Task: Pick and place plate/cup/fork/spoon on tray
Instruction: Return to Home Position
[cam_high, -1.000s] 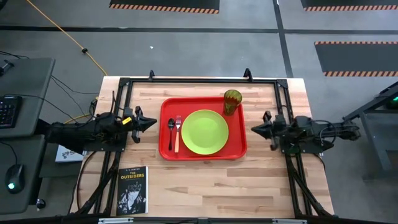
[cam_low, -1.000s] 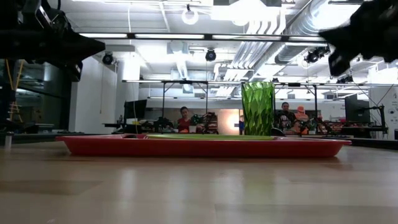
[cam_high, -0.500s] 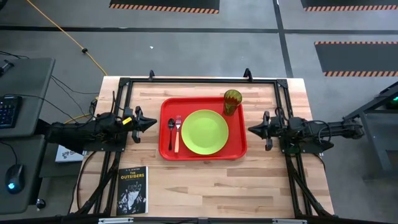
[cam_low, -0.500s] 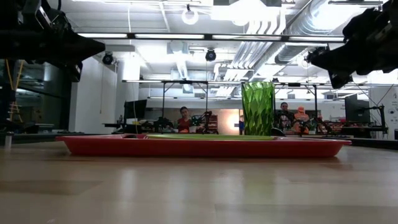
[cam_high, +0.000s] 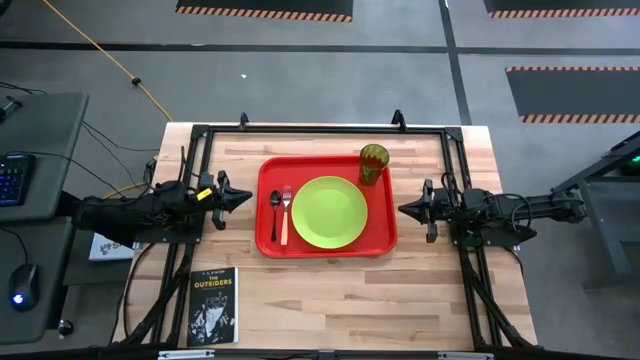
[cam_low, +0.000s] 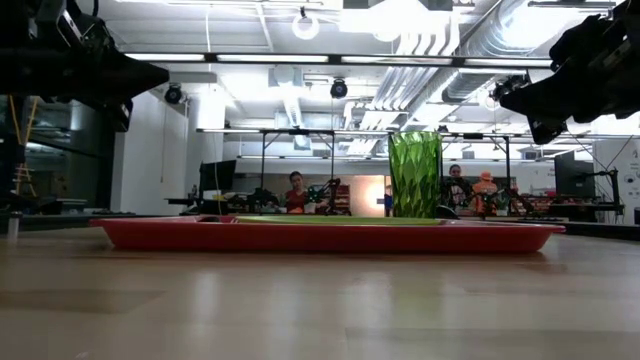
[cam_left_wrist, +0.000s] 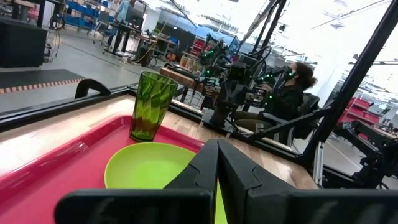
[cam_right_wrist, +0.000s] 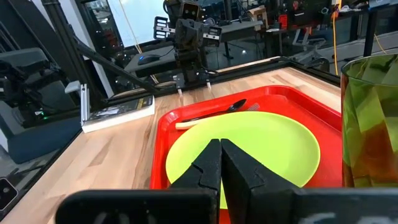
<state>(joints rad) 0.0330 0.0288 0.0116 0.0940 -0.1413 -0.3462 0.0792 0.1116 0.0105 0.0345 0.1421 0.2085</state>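
The red tray lies mid-table. On it rest the lime-green plate, the olive-green cup upright at its far right corner, the dark spoon and the orange-handled fork left of the plate. My left gripper hovers shut and empty just left of the tray. My right gripper hovers shut and empty just right of the tray. The left wrist view shows the cup and plate; the right wrist view shows the plate, spoon and cup.
A black book lies at the table's near left corner. A black metal frame runs along the table's far and side edges. People sit at desks in the room beyond the table.
My right gripper has moved a little toward the tray, toward the table's left edge, staying shut and above the table. Nothing on the tray has moved.
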